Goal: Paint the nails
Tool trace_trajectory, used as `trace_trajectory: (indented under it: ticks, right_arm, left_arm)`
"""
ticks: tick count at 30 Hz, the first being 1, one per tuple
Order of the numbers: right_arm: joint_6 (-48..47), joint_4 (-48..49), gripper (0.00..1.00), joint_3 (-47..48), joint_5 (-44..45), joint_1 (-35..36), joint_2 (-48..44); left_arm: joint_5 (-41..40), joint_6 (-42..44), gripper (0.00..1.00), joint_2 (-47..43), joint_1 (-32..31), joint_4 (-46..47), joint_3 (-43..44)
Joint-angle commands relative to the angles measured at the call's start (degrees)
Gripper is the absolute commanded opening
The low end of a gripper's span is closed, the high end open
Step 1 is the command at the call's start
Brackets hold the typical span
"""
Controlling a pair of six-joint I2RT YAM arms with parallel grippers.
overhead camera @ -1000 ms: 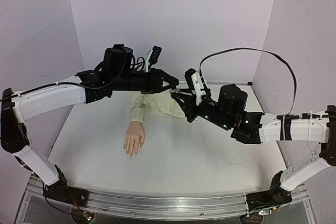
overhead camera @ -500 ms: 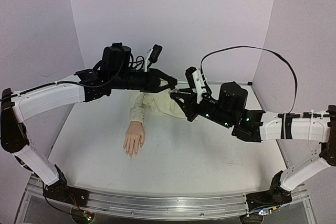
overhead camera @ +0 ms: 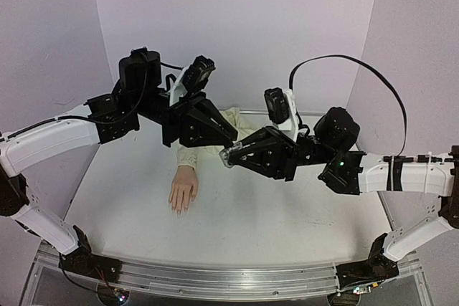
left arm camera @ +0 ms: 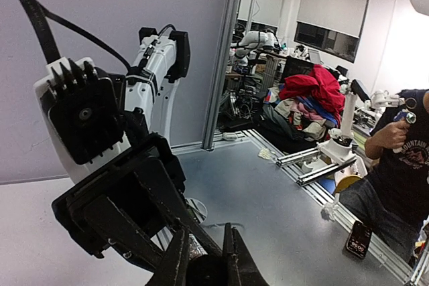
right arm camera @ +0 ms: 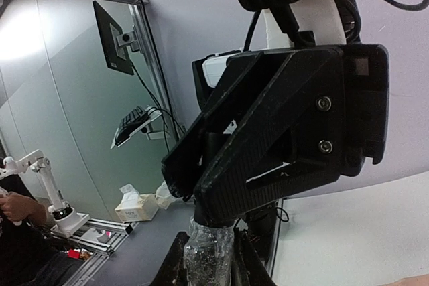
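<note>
Nails (overhead camera: pixel 179 210) on the mannequin hand (overhead camera: pixel 183 190), lying left of centre with fingers toward the bottom edge, sit lower left of our clenched left end effector (overhead camera: pixel 234 138) and the nearer right end effector (overhead camera: pixel 226 157), which grasps a crinkly wrapped object (right arm camera: pixel 211 246).

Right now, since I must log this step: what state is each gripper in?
Left gripper: shut on a dark rounded piece.
Right gripper: shut on a crinkly shiny item.

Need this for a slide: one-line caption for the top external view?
Right claw grips a clear-wrapped item, left claw shut at its top, mid-air; mannequin hand lies on the table below.
</note>
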Motion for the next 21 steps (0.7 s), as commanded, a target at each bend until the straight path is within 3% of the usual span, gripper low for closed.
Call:
trace_trajectory:
  ticks: [1,3,4,8,12,17,21]
  right_arm:
    - [-1.46,13.24,0.0,-0.55,-5.32,-1.41,-2.8]
    - [-6.63,7.63,0.0,-1.31,-2.16,-1.45,-4.75]
    - [-9.97,3.19,0.0,-1.22,0.22,-1.43,-5.77]
    - [-22.22,-11.46,0.0,-1.48,12.37,-1.42,-9.87]
    - [-30.09,-18.66,0.0,-1.86,24.14,-1.41,-12.01]
    - [-34.83,-18.68,0.0,-2.56,34.82,-0.99,-10.78]
    - [-37.48,-15.89,0.0,-2.38,47.71,1.52,-8.38]
  left_arm:
    - [15.6,-2.0,0.0,0.2,-0.48,-1.07,1.82]
    - [11.77,-3.72,0.01,-0.32,-0.09,-0.95,1.27]
    - [8.71,-4.71,0.07,-0.9,0.48,-0.94,0.54]
    - [-5.13,-7.79,0.56,-4.18,2.77,-1.09,-4.12]
    - [-21.24,-11.37,0.85,-6.9,3.29,-2.27,-7.17]
    - [-33.81,-22.84,0.86,-4.91,3.4,-2.35,-5.07]
    - [-37.88,-27.45,0.75,-2.81,3.41,-2.35,-2.13]
